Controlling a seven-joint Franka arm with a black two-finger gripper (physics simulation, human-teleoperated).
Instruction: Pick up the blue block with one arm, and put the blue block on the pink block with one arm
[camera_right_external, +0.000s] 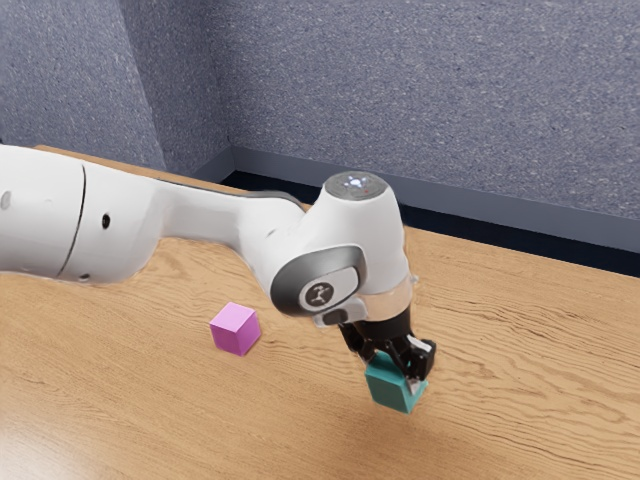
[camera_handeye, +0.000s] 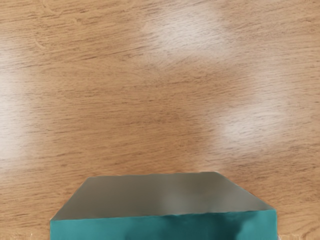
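Note:
A teal-blue block (camera_right_external: 396, 388) sits low over the wooden table (camera_right_external: 520, 330), right of centre in the exterior view. My black gripper (camera_right_external: 396, 366) comes down on it from above, its fingers against two opposite sides, so it is shut on the block. Whether the block rests on the table or hangs just above it I cannot tell. In the wrist view the same block (camera_handeye: 165, 210) looms large directly under my hand, with bare wood beyond it. The pink block (camera_right_external: 235, 329) stands on the table toward the exterior view's left of the gripper, well apart from it.
The white arm (camera_right_external: 200, 225) stretches in from the exterior view's left, above and behind the pink block. The table's far edge (camera_right_external: 500, 245) runs close to a grey wall.

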